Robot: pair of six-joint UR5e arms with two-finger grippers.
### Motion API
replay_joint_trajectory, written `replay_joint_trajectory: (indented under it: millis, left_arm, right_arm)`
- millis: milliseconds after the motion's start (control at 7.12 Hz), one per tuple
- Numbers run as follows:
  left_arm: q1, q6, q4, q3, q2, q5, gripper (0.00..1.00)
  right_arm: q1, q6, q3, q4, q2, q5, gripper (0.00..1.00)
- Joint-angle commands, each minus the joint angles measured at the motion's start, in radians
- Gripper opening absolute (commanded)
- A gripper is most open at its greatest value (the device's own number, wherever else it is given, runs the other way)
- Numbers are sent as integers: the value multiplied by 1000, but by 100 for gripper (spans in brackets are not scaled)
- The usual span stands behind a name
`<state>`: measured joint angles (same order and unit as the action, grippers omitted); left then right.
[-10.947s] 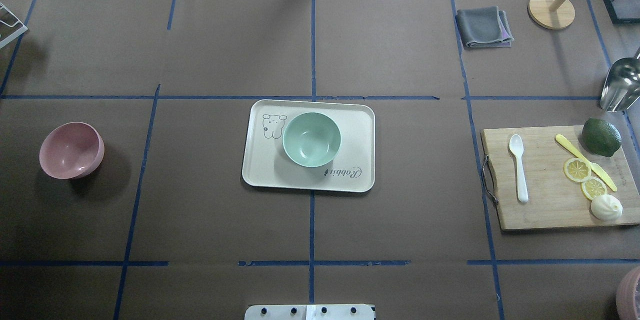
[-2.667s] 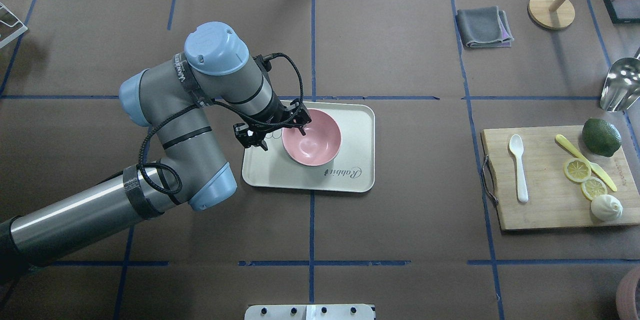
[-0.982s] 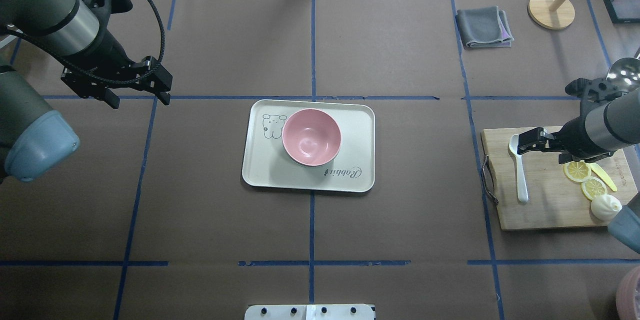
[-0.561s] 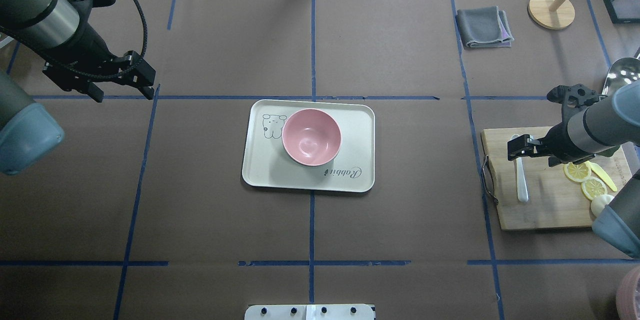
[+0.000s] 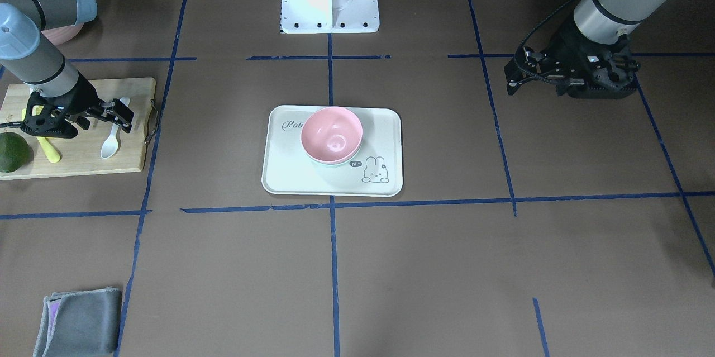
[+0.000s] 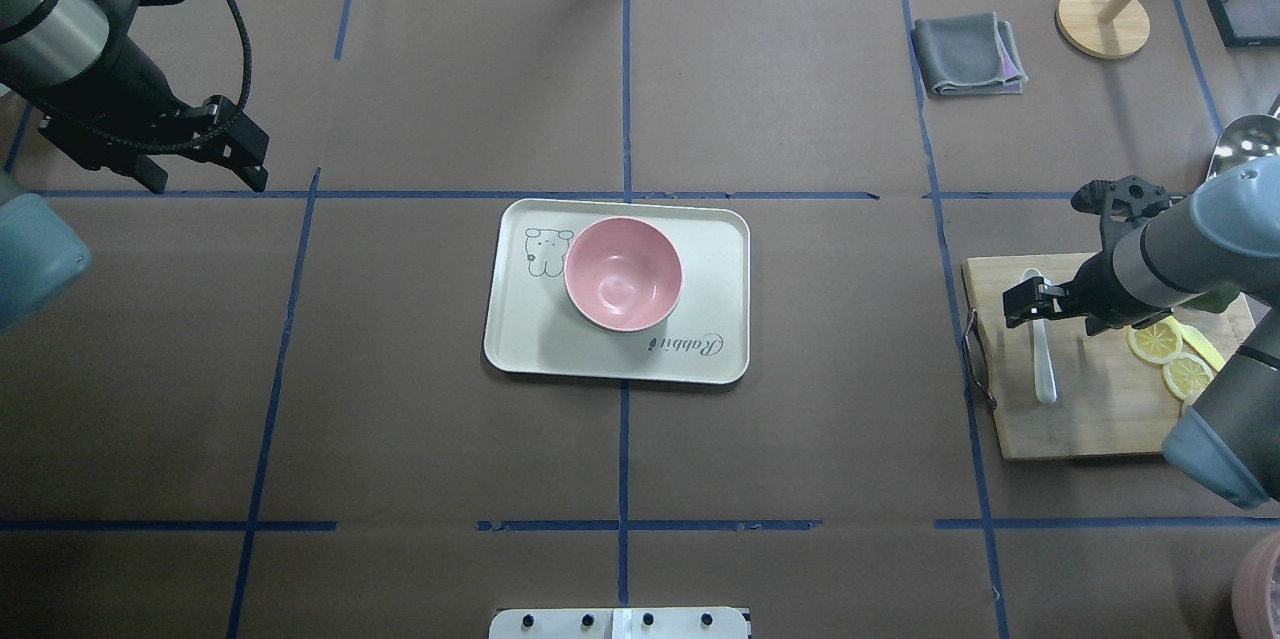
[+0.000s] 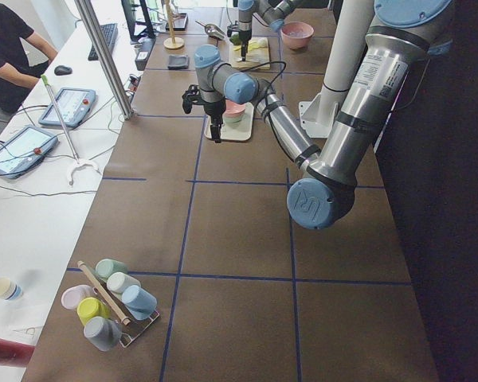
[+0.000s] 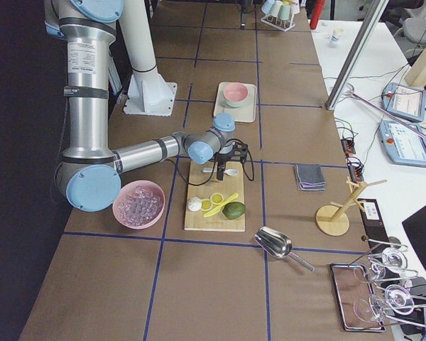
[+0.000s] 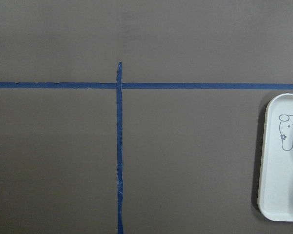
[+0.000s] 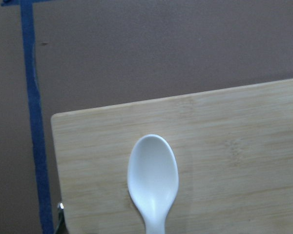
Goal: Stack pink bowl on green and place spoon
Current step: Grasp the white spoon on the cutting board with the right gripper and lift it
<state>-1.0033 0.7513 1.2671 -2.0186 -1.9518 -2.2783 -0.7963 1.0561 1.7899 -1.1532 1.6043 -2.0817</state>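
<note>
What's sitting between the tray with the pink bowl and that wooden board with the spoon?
Nothing. In the overhead view, only bare brown table lies between tray and wooden board, crossed by one blue tape line.

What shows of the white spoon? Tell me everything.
The white spoon looks like smooth plastic: an oval bowl facing up and a slim straight handle. It lies flat on the wooden cutting board, near the end facing the tray, apart from the lemon slices. The right end effector hovers open over its handle, near the bowl; contact cannot be told.

Lab: tape-gridded table (image 6: 800, 439), teach pendants (image 7: 70, 106)
</note>
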Motion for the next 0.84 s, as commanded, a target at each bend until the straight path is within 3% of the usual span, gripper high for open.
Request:
replay_joint_trajectory:
  millis: [0,421,561,702]
  left_arm:
    - [-6,-3,0,0,2,0,100]
    - [-6,-3,0,-2,2,0,100]
    - [-8,-3,0,0,2,0,100]
    - [-6,-3,0,0,4,0,100]
  right_arm:
    - [0,4,-3,0,-6,-6,99]
    - [0,4,-4,0,-6,-8,88]
    - [0,4,-4,-2,-7,-11,79]
    - [0,5,-1,-2,-7,-11,63]
